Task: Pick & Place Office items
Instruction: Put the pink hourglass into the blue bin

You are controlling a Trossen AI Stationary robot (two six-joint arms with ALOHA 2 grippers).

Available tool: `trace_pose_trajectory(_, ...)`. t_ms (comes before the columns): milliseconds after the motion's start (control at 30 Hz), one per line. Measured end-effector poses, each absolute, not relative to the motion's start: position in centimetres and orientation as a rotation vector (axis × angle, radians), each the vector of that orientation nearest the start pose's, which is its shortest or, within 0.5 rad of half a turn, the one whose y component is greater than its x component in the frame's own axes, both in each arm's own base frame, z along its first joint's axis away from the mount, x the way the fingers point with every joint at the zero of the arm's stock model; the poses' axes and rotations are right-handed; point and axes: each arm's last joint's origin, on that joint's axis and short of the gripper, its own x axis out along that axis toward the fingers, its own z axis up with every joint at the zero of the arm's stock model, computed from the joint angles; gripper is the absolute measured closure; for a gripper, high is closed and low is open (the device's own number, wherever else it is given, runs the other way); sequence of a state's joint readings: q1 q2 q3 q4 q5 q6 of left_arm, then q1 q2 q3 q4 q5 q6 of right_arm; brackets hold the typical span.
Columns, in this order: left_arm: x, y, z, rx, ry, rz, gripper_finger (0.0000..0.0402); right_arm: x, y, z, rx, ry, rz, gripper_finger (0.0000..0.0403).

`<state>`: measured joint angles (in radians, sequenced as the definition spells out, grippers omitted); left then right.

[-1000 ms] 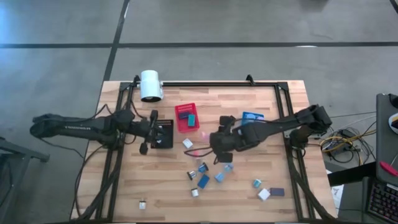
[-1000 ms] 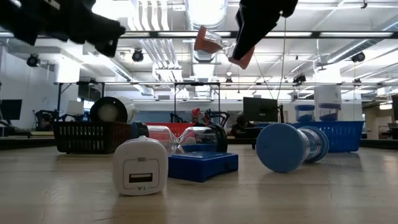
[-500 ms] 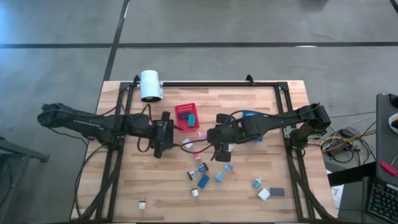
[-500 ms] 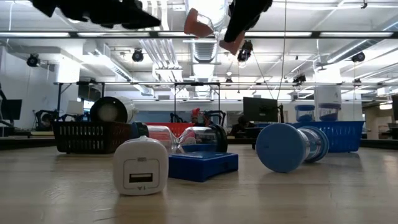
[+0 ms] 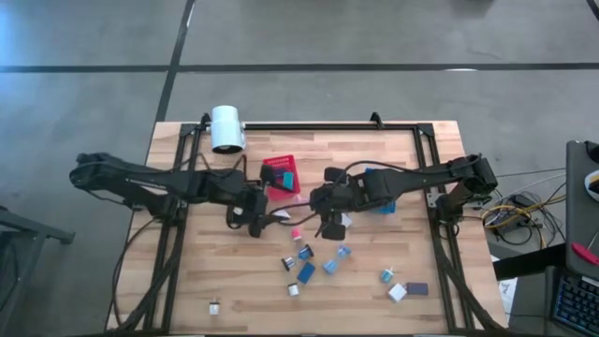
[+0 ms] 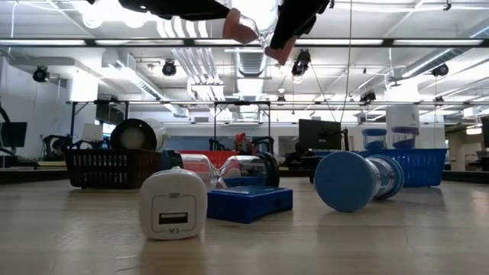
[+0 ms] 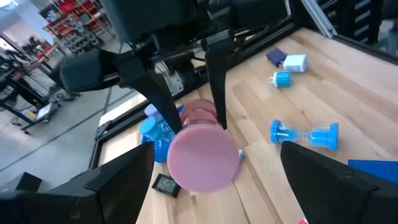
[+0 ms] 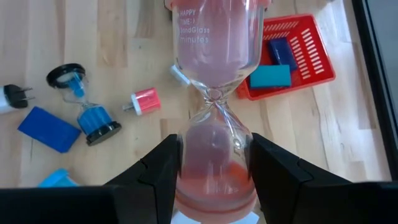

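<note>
— Starting at the left: left fingers (image 5: pixel 255 223) spread wide, gripping nothing, hovering over the middle of the desk (image 5: pixel 393 159).

— And the pink hourglass (image 7: pixel 202 158)?

— Lifted clear of the wood, mid-desk, one round pink end turned toward the left fingers, sitting between them yet apart from both.

— Held how?

— Pinched by the right fingers (image 5: pixel 323 223), partly closed on one glass bulb.

— Anything else around?

— Red bin (image 5: pixel 279 167) just behind, with blue pieces inside. Nearer the front edge, loose on the desk: white charger (image 6: pixel 173 203), blue block (image 8: pixel 48 129), blue hourglass (image 8: pixel 84 112) on its side, more small pieces further right.
</note>
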<state>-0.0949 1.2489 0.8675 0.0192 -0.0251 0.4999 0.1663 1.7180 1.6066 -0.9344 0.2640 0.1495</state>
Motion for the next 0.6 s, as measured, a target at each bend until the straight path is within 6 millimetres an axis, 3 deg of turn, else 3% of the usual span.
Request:
trace_pose_trajectory(233,29.3,-2.5,28.7,0.524,0.361,-0.142,0.0048,35.4,5.1,31.7,-0.082,1.004,-0.165,0.0245)
trace_pose_trajectory(600,29.7,-2.2,28.0,0.565,0.402,-0.148,0.0049,35.4,5.2,31.7,-0.079,1.001,-0.162,0.0244)
